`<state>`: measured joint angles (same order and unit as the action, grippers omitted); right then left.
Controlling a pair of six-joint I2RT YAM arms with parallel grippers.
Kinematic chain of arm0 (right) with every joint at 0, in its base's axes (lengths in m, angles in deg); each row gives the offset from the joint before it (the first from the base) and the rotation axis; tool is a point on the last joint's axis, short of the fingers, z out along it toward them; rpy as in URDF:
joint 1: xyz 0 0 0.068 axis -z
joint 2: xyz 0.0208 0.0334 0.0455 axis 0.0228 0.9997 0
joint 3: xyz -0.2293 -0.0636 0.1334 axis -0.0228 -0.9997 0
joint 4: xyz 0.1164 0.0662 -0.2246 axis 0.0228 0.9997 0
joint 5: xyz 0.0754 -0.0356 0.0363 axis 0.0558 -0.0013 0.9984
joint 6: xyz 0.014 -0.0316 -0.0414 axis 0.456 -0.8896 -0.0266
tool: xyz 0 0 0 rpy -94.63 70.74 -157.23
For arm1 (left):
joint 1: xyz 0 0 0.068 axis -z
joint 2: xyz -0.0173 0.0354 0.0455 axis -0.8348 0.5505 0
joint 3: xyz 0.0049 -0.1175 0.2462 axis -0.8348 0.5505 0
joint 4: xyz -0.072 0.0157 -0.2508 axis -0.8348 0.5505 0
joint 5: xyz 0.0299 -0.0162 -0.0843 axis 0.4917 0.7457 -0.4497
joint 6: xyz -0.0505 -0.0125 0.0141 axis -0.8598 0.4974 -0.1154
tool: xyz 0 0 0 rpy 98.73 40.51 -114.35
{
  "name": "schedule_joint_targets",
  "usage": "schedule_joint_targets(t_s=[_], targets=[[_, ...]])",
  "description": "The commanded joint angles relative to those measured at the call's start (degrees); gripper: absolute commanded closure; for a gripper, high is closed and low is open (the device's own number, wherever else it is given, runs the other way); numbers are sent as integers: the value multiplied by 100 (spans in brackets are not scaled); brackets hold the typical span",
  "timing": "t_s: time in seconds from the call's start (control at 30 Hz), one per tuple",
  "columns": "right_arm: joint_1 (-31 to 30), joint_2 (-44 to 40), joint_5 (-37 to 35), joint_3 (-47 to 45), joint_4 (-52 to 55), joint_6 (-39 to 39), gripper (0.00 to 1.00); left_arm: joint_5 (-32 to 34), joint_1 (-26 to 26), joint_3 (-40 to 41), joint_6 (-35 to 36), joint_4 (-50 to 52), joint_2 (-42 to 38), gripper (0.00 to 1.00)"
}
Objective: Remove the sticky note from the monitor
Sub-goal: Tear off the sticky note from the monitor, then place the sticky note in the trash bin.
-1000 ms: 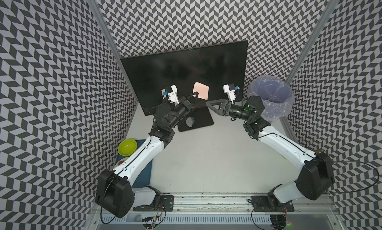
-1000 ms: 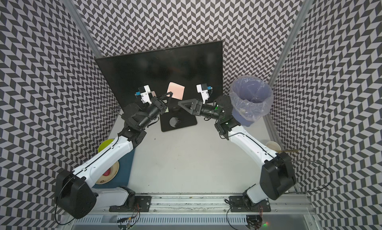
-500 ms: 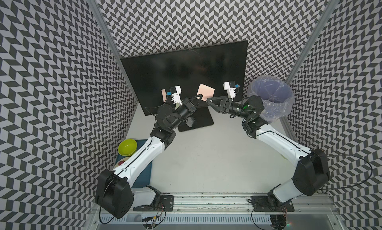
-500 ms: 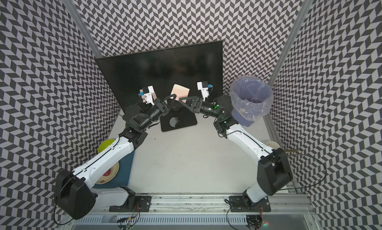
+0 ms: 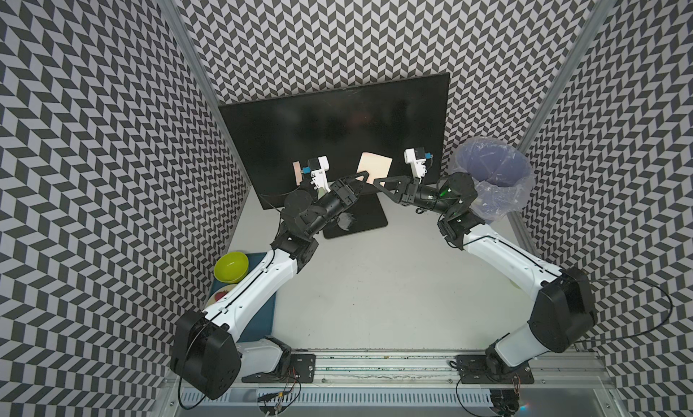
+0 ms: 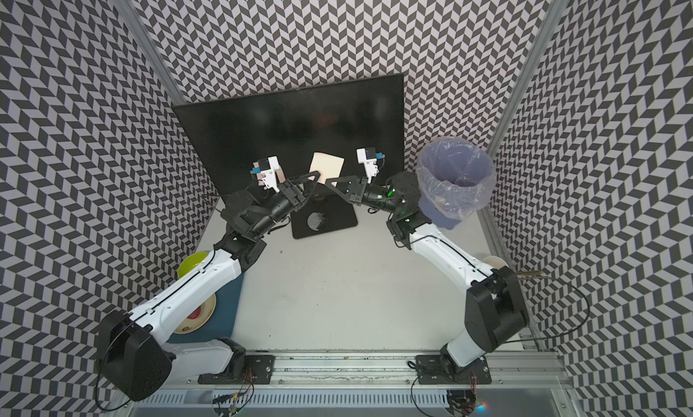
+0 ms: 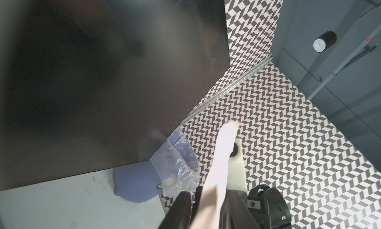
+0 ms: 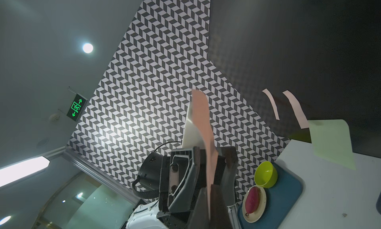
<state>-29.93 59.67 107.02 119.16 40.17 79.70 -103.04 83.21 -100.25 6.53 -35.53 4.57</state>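
**Mia:** Where is the pink sticky note (image 5: 375,165)?

**Tom:** It is off the screen. It is up in the air, just in front of the low part of the monitor (image 5: 330,126), above the black base (image 5: 369,216).

**Mia:** Who has it?

**Tom:** The right gripper (image 5: 376,181). Its two fingers are pressed tight together on the note.

**Mia:** And the left gripper (image 5: 360,178)?

**Tom:** Its fingers (image 8: 185,168) are apart, one on each side of the note, with a gap you can see.

**Mia:** What else is there?

**Tom:** Another pink note (image 5: 297,172) sits on the screen, partly hidden by the left arm's camera. A bin with a plastic bag (image 5: 491,171) stands beside the right arm.
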Motion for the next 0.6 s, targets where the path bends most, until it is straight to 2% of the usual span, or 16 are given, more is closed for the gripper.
schedule_joint_targets(t_s=[0.0, 0.1, 0.27, 0.4, 0.57], targets=[[74, -177, -99, 241, 275, -518, 100, 43, -6, -13, 195, 65, -219, 48], [223, -303, -138, 242, 724, -912, 100, 85, -60, 39, 259, 132, -297, 31], [778, -581, -286, 269, 1879, -1932, 100, 165, -194, 97, 568, 375, -476, 13], [1388, -889, -693, 313, 3008, -2978, 100, 261, -288, 114, 1000, 720, -602, 5], [2422, -1098, -755, 491, 3815, -3685, 100, 241, -439, 195, 1120, 812, -644, 0]])
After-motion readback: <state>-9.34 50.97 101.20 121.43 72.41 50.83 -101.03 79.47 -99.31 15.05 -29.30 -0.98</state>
